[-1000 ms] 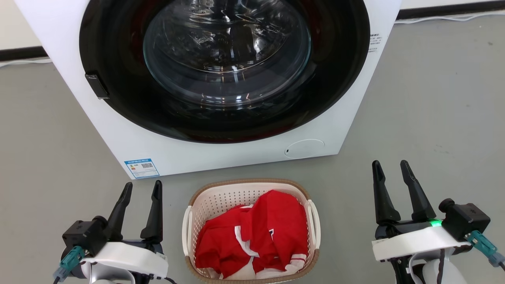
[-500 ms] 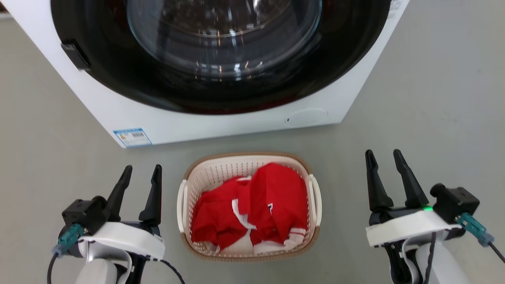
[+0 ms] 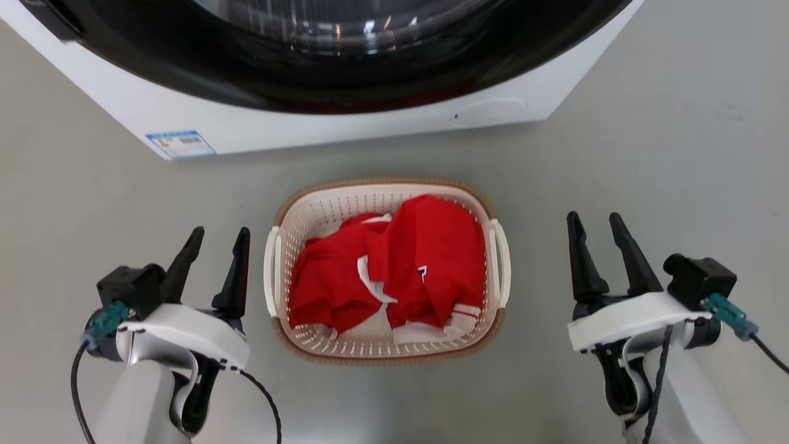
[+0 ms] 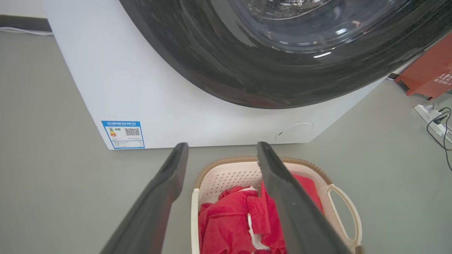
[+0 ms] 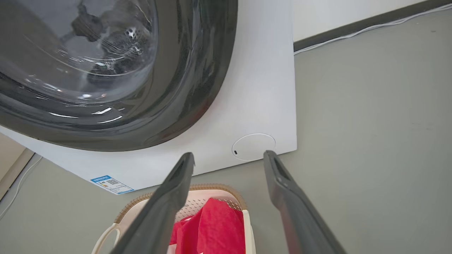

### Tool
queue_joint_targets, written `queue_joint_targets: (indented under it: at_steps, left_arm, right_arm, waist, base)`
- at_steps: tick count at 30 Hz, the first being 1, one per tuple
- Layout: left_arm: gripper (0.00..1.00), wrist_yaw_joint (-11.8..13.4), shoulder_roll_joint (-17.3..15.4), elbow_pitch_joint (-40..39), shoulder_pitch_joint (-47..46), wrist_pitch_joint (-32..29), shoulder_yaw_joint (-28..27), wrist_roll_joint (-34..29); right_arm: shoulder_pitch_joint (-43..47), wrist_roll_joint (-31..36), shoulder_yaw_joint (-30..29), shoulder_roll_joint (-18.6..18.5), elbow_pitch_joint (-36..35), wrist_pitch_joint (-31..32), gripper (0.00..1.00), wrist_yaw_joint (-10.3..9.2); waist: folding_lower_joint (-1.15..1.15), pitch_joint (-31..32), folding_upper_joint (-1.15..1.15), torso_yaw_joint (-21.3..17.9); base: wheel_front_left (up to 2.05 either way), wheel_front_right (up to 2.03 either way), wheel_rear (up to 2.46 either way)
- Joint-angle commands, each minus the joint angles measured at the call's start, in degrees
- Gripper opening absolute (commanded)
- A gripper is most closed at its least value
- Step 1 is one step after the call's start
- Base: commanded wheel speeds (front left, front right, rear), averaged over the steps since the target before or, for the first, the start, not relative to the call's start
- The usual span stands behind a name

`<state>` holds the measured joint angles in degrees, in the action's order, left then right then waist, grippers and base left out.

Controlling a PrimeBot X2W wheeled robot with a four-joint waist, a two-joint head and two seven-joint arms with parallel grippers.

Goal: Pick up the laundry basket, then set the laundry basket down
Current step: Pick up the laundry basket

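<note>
Left end effector (image 3: pixel 220 231) at lower left, right end effector (image 3: pixel 593 216) at lower right, both spread wide, holding nothing. The laundry basket (image 3: pixel 370 350) sits on the floor (image 3: pixel 629 154) between them, dead centre, red clothes (image 3: pixel 400 265) inside. Washing machine (image 3: pixel 345 131) across the top.

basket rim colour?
Brown, woven-look, atop the cream perforated laundry basket. Clearest in the head view.
</note>
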<state>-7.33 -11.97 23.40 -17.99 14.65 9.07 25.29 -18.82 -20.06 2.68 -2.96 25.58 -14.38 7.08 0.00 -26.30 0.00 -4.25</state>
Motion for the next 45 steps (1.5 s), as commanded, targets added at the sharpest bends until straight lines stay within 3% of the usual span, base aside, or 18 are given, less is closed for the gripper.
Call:
queue_joint_targets:
  at_steps: [1,20,45]
  left_arm:
    - [1.0,-0.15,-1.77,0.3,-2.43,0.35,-1.13,0.94]
    - [1.0,-0.15,-5.99,17.03,-17.53,0.35,10.48,6.73]
    - [1.0,-0.15,-6.08,25.98,-29.77,0.35,25.22,16.46]
  right_arm:
    - [-1.38,-1.2,1.24,0.08,0.27,-0.62,1.0,0.41]
    - [-15.15,-5.39,6.81,0.08,20.31,-0.62,1.0,0.41]
    - [-27.1,-11.22,15.89,0.08,32.41,-0.62,1.0,0.41]
  waist:
    - [0.0,-2.37,0.0,0.14]
    - [0.0,-16.01,0.0,0.68]
    - [0.0,-27.14,0.0,1.5]
  base:
    - [0.0,0.0,0.0]
    - [0.0,0.0,0.0]
    - [0.0,0.0,0.0]
